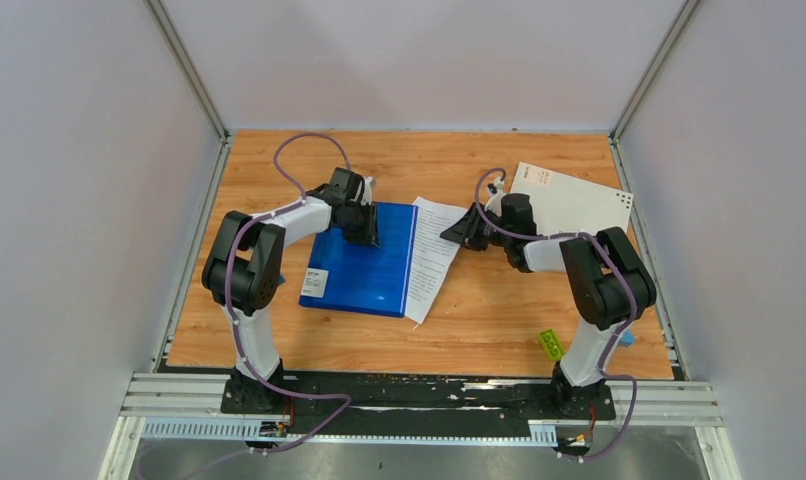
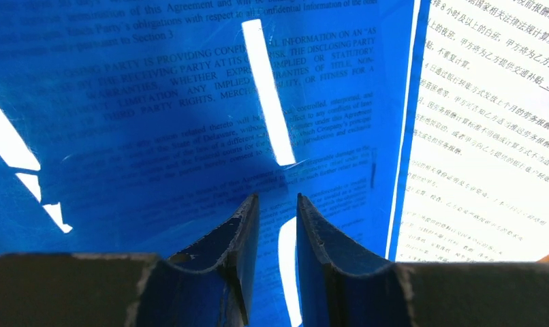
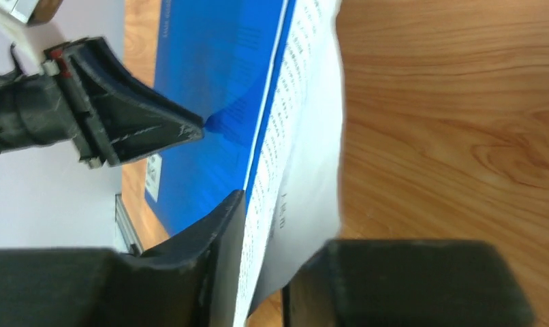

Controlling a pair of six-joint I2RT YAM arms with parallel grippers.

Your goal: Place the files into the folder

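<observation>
The right gripper [image 3: 285,228] has its fingers on either side of the loose sheet [image 3: 306,136] at the sheet's 3 o'clock edge. Whether they actually pinch it, I cannot tell. That sheet lies partly under the blue folder [image 1: 364,265], jutting from its 3 o'clock side. Another sheet [image 2: 190,102] shows through the cover [image 2: 340,102]. The left gripper [image 2: 276,199], jaws slightly apart, presses the cover near 12 o'clock. It seems best to slide the sheet flat toward 9 o'clock, slowly, so it doesn't buckle.

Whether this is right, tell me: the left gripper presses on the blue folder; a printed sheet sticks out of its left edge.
No: the top view shows the printed sheet sticking out of the blue folder on its right. Rest stands.
</observation>
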